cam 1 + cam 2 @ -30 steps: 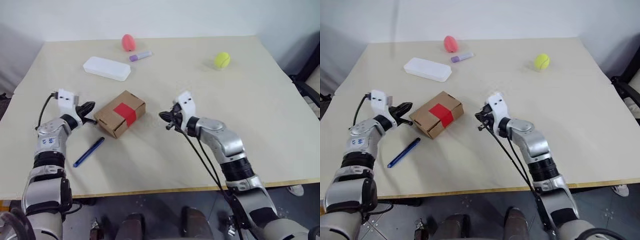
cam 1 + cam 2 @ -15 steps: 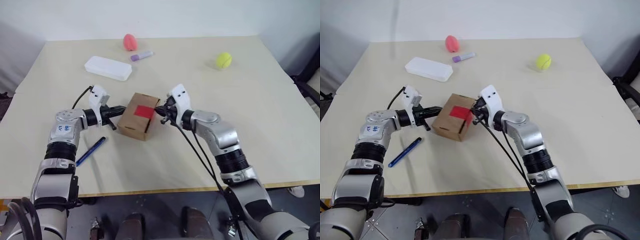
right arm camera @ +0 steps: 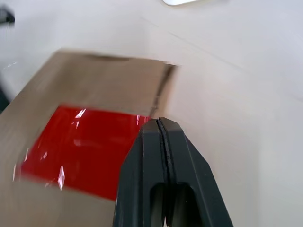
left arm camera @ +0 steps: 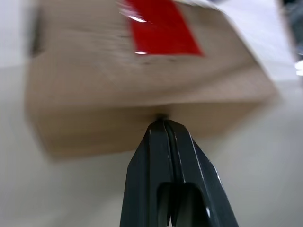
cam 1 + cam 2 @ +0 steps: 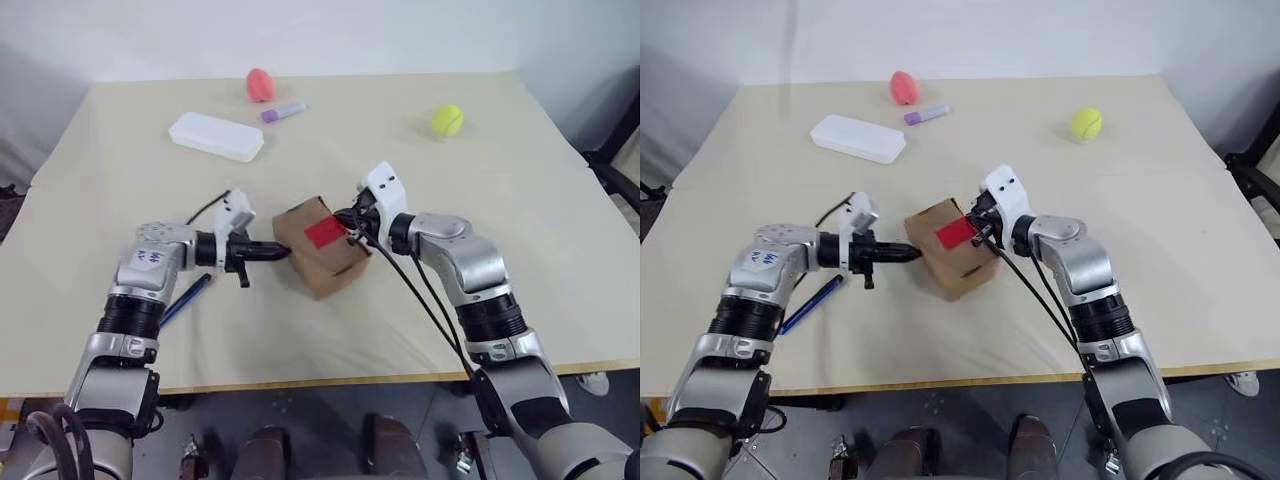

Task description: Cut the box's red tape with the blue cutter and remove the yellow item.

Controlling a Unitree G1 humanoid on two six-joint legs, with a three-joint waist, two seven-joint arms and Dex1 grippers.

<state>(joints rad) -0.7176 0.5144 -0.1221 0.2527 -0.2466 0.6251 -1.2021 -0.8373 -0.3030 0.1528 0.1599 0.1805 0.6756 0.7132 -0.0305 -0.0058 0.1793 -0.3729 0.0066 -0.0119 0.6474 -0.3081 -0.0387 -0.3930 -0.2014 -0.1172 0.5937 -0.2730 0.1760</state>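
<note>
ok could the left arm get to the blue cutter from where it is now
Probably yes. The blue cutter lies bare on the table just beside the left forearm, with nothing over it. But the left gripper is shut with its tip against the box, so it would have to pull back and open.

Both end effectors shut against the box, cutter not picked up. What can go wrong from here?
1. The box sits between the left end effector and the right end effector, ungripped; it may twist or slide away.
2. The blue cutter lies under the left arm and may get knocked.
</note>
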